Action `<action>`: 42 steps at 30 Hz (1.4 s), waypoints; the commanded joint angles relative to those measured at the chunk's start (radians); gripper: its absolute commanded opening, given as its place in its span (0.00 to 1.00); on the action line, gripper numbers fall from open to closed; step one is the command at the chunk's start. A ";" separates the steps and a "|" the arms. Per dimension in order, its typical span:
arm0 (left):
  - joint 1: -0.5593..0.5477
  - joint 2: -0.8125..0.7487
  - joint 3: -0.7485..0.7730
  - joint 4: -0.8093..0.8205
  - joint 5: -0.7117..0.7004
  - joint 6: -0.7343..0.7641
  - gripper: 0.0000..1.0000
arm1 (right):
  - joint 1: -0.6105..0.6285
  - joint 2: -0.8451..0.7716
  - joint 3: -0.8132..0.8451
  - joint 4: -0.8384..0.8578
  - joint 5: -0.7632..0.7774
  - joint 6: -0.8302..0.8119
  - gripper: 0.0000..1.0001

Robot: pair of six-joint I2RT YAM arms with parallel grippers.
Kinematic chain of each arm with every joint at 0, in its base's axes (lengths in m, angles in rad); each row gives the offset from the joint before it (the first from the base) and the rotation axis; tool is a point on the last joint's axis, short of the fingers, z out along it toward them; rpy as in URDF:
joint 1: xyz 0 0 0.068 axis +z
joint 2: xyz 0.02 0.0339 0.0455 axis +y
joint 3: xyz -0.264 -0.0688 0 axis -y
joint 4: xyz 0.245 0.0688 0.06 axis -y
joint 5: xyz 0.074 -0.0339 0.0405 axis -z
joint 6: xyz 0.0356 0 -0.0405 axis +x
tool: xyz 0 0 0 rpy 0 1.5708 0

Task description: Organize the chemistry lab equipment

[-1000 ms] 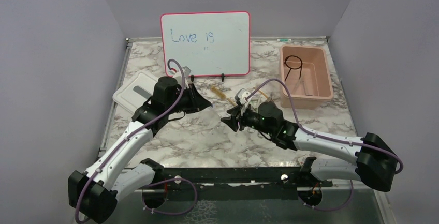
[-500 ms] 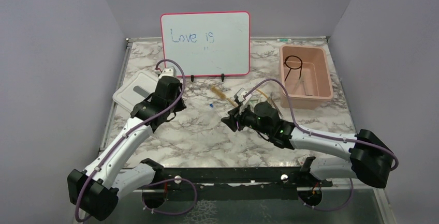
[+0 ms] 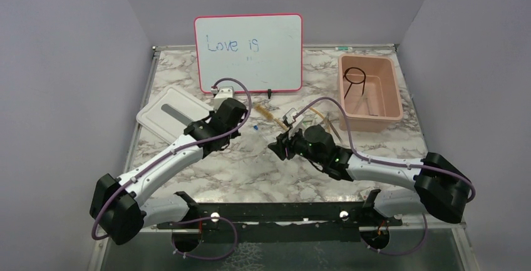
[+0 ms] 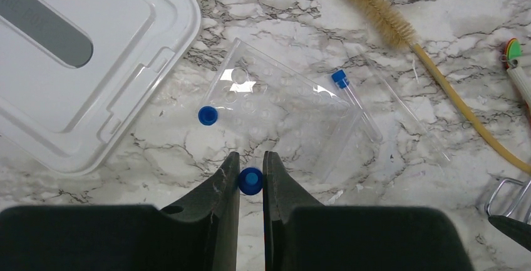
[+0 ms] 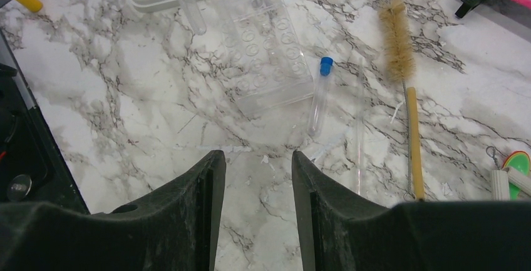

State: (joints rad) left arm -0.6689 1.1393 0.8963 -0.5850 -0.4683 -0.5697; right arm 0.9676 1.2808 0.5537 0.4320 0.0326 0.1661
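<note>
My left gripper (image 4: 251, 159) is shut on a blue-capped clear tube (image 4: 250, 181), seen end-on between the fingers. It hangs just near of a clear tube rack (image 4: 282, 111). A second blue cap (image 4: 207, 115) sits at the rack's left edge, and another capped tube (image 4: 355, 101) lies along its right side. My right gripper (image 5: 257, 158) stands open over bare marble, near of the rack (image 5: 263, 39) and the lying tube (image 5: 318, 96). From above, the left gripper (image 3: 242, 126) and the right gripper (image 3: 280, 148) are close together at mid-table. A black wire ring (image 3: 355, 76) lies in the pink bin (image 3: 391, 99).
A bristle brush on an amber stem (image 4: 438, 77) lies right of the rack. The white lid (image 3: 168, 113) is at the left and the red-framed whiteboard (image 3: 248, 52) stands at the back. A metal loop (image 4: 508, 194) shows at the left wrist view's right edge.
My left arm has swung right and forward, bringing its wrist over the middle of the table with the tube still held. The right arm has edged slightly left.
</note>
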 commanded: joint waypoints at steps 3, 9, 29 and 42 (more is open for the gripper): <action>-0.036 0.030 -0.042 0.083 -0.163 -0.085 0.08 | 0.002 0.018 -0.023 0.062 0.043 0.002 0.48; -0.068 0.021 -0.114 0.153 -0.235 -0.111 0.08 | 0.002 0.053 0.003 0.023 0.099 -0.006 0.48; -0.071 0.045 -0.191 0.329 -0.264 -0.016 0.11 | 0.002 0.047 0.000 0.022 0.087 -0.017 0.47; -0.072 0.060 -0.221 0.318 -0.293 -0.047 0.12 | 0.002 0.068 0.003 0.022 0.100 -0.018 0.47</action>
State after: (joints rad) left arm -0.7353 1.2030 0.6876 -0.2737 -0.7231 -0.6006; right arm 0.9676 1.3327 0.5426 0.4408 0.1036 0.1566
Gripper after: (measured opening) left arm 0.180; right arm 0.471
